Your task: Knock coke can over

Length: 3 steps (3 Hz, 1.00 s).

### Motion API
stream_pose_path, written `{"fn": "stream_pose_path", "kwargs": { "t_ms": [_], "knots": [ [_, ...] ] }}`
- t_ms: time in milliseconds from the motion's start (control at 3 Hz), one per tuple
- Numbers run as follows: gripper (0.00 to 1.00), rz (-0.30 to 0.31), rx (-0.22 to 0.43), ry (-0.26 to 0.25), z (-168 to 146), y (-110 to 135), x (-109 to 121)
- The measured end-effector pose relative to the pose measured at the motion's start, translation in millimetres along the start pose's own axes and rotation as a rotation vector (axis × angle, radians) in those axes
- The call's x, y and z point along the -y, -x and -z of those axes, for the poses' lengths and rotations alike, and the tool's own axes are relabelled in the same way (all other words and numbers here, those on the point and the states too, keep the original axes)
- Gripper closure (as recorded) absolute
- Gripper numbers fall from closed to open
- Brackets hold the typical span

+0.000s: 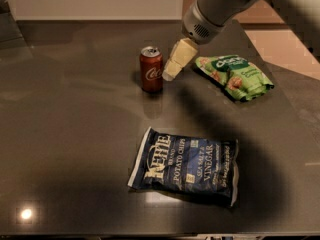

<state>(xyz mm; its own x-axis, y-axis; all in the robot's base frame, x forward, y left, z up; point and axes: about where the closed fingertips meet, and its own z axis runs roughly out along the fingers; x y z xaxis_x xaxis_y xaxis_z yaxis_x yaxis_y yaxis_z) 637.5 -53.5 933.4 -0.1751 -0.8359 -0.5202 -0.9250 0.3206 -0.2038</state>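
Observation:
The coke can [151, 70] is a small red can with white script and a silver top. It stands upright on the dark table [70, 134], left of the middle and toward the back. My gripper [170, 74] is cream-coloured and hangs from the grey arm that reaches in from the upper right. Its tip sits just to the right of the can, at about mid-height, very close to the can's side. I cannot tell whether it touches the can.
A green chip bag [235, 76] lies flat to the right of the gripper. A blue Kettle chip bag [186, 165] lies flat in the front middle. The table's right edge runs diagonally at the right [280, 94].

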Motion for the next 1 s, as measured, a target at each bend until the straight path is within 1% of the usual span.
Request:
{"fn": "stream_pose_path", "kwargs": {
  "t_ms": [333, 667, 1000],
  "knots": [
    [0.00, -0.030, 0.019, 0.042, -23.5, 7.7, 2.6],
    [0.00, -0.044, 0.038, 0.082, -41.7, 17.0, 1.2],
    [0.00, -0.038, 0.062, 0.117, -51.4, 26.3, -5.1]
  ]
}}
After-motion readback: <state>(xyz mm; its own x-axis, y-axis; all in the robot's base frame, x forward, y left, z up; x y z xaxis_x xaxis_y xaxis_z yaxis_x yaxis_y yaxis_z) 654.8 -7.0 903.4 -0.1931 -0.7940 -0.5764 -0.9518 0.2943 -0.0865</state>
